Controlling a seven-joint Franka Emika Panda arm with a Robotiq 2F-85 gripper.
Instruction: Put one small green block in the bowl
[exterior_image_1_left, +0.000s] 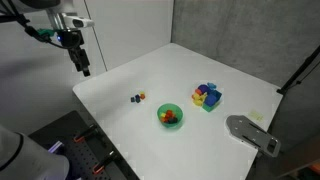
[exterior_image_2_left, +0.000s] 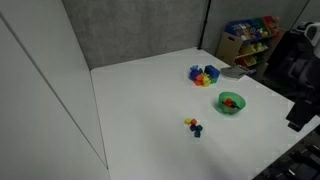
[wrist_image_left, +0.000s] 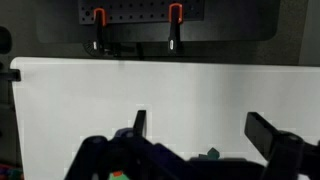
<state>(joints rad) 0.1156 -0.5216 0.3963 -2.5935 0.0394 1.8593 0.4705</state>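
Wrist view: the gripper (wrist_image_left: 203, 132) enters from the bottom edge. Its two dark fingers (wrist_image_left: 140, 124) are spread wide apart and released, with nothing between them. The white table (wrist_image_left: 160, 90) lies beyond them. Behind its far edge, two orange-handled clamps (wrist_image_left: 99, 18) hang on a dark pegboard (wrist_image_left: 230, 15).

The small green block (exterior_image_1_left: 137, 97) (exterior_image_2_left: 193, 125) is a tiny cube in a tight cluster with an orange cube, a yellow cube (exterior_image_1_left: 142, 96) and a dark blue cube (exterior_image_1_left: 132, 99). At this size the cubes are barely separable. In both exterior views the cluster rests on the open tabletop, near the bowl but clear of it.

The bowl (exterior_image_1_left: 163, 110) (exterior_image_2_left: 239, 99) is round, shallow and bright green, and a red-orange item (exterior_image_1_left: 171, 118) sits inside it. The multicoloured block pile (exterior_image_1_left: 207, 96) (exterior_image_2_left: 204, 74) stands a little further along the table, apart from the bowl. In an exterior view, a flat grey object (exterior_image_1_left: 250, 132) lies at the table's edge.

Nothing in these views is sharp enough to read as writing.

Arm pose: in an exterior view the arm descends from the upper corner, and the gripper (exterior_image_1_left: 82, 66) points downward. It hangs over the table's corner region, well apart from the cube cluster and the bowl.
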